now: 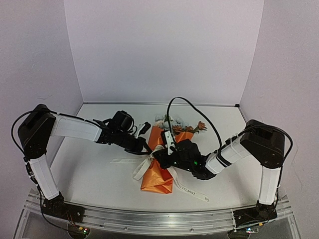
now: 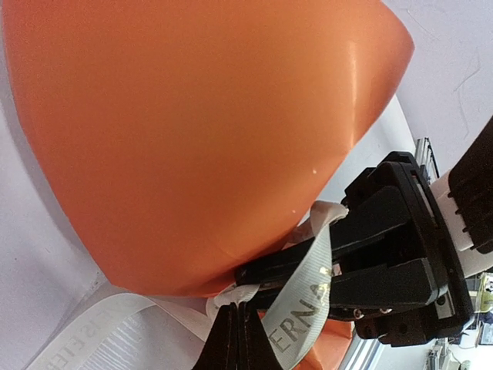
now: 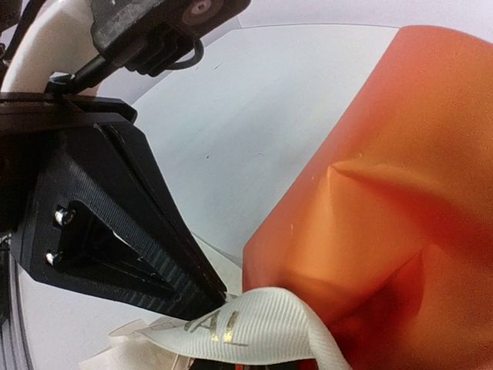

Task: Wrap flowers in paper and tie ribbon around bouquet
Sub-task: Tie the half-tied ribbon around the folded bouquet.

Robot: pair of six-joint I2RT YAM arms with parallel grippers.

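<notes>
A bouquet [image 1: 155,137] lies flat on a white table [image 1: 89,174], seen from above. Two black-and-white robot arms reach in to its middle from either side.

The orange paper [image 1: 158,181] is wrapped around the stems. Its closed end points toward the arm bases. The flowers [image 1: 168,119], cream, pale blue and orange-pink, stick out of the bouquet's far end.

A cream ribbon [image 1: 142,168] with printed lettering bunches in a loop just left of the bouquet's middle. One tail runs out to the right of the bouquet's near end and lies flat on the table.

The left gripper [image 1: 148,149] comes in at the bouquet's middle from the left. The right gripper [image 1: 159,155] comes in from the right, and the two sets of tips are just beside each other.

In the left wrist view, the left gripper's fingers are pressed together with no gap. Their tips sit against a small bunch of ribbon under the curved paper, but whether any ribbon is pinched between them cannot be told.

In the same view, the right gripper's two fingers lie nearly parallel against the bouquet's underside with only a thin slit between them. A band of lettered ribbon drapes across both. Whether they are clamping it or standing slightly apart cannot be told.

The right wrist view shows the ribbon looped just beside the creased paper.
</notes>
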